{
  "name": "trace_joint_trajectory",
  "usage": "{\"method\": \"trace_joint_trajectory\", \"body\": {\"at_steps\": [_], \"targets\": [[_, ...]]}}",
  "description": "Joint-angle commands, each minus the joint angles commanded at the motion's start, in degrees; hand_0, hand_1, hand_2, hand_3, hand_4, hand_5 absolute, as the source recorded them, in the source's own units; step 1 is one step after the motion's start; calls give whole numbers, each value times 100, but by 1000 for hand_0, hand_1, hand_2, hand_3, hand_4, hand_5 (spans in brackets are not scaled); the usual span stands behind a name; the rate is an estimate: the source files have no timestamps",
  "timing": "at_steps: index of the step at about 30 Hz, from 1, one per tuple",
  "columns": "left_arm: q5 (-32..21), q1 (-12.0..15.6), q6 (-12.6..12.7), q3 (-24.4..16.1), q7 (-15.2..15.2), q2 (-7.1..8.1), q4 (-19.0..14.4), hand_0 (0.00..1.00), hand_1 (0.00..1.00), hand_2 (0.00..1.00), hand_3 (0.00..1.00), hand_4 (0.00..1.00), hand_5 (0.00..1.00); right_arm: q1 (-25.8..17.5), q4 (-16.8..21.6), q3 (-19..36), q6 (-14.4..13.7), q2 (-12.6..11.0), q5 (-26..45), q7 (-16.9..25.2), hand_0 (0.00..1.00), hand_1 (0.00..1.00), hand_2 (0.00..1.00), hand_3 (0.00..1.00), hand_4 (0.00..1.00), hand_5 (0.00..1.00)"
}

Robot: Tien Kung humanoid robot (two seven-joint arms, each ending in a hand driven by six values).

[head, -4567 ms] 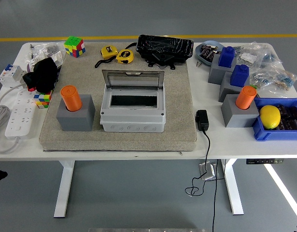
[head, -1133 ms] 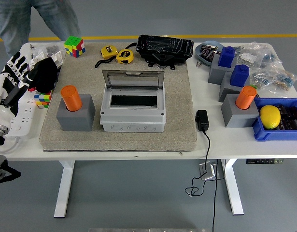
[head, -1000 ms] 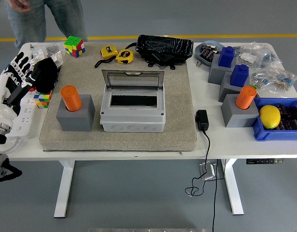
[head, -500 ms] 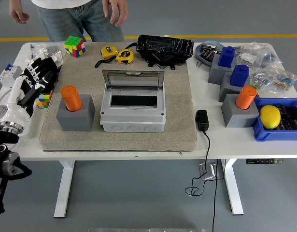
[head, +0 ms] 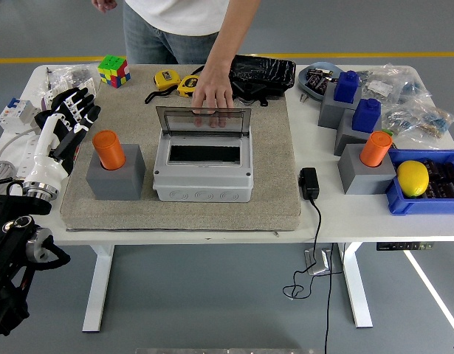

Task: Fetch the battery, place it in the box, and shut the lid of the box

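A grey box (head: pixel 203 177) stands mid-mat with its clear lid (head: pixel 203 122) raised upright at the back. An orange cylindrical battery (head: pixel 108 150) stands in a grey holder (head: pixel 117 177) left of the box. My left hand (head: pixel 70 118) hovers just left of that battery, fingers spread and holding nothing. A second orange battery (head: pixel 375 148) sits in a grey holder (head: pixel 365 175) at the right. A person at the far side rests a hand (head: pixel 210 97) on the lid's top edge.
A beige mat (head: pixel 271 199) lies under the box. A Rubik's cube (head: pixel 113 71), yellow tape measures (head: pixel 179 82) and a black bag (head: pixel 253 74) line the back. Blue batteries (head: pixel 356 99), a blue bin (head: pixel 426 199) with a yellow lemon (head: pixel 413 178), and a black adapter (head: pixel 309 183) sit right.
My left arm has come in from the left edge and moved right, up beside the orange battery. The person walked along the far side and reached a hand onto the lid.
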Motion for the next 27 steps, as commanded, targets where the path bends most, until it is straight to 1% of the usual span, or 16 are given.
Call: {"method": "trace_joint_trajectory", "body": {"at_steps": [5, 7, 8, 10, 13, 14, 19, 20, 25, 27], "targets": [[55, -19, 2, -18, -25, -145, 26, 837, 915, 924, 924, 998, 535, -11, 0, 3, -5, 12, -26, -5, 861, 794, 747, 779, 998, 998], [74, -22, -4, -1, -21, -165, 27, 837, 915, 924, 924, 998, 535, -13, 0, 2, -5, 12, -33, -9, 861, 794, 747, 779, 998, 998], [91, -23, -10, 6, -20, -173, 25, 823, 913, 923, 942, 998, 452, -11, 0, 4, -6, 10, -35, -11, 862, 794, 747, 778, 998, 998], [144, -21, -7, 14, -17, -185, 20, 823, 913, 923, 942, 998, 452, -10, 0, 9, -8, 5, -39, -13, 862, 794, 747, 778, 998, 998], [284, -13, 74, 11, 8, -195, 4, 823, 913, 923, 942, 998, 452, -8, 0, 5, -10, -7, -34, -17, 862, 794, 747, 778, 998, 998], [313, -11, 97, 15, 16, -197, -1, 778, 892, 897, 934, 998, 158, -8, 0, 5, -10, -9, -31, -17, 860, 794, 747, 779, 998, 998], [427, 3, 221, 33, 27, -219, 42, 778, 892, 897, 934, 998, 158, -20, 0, -4, -8, -3, -26, -18, 860, 794, 747, 779, 998, 998], [431, 5, 236, 36, 23, -222, 62, 767, 882, 879, 931, 998, 77, -21, 0, -9, -7, 0, -20, -16, 861, 794, 747, 779, 998, 998], [483, -12, 297, 69, 16, -226, 184, 767, 882, 879, 931, 998, 77, -17, 0, -16, -5, 9, -9, -13, 861, 794, 747, 779, 998, 998], [518, -23, 318, 71, 6, -248, 226, 771, 889, 871, 925, 998, 60, -19, 0, -24, -5, 8, 1, -12, 860, 793, 746, 779, 998, 998]]}}
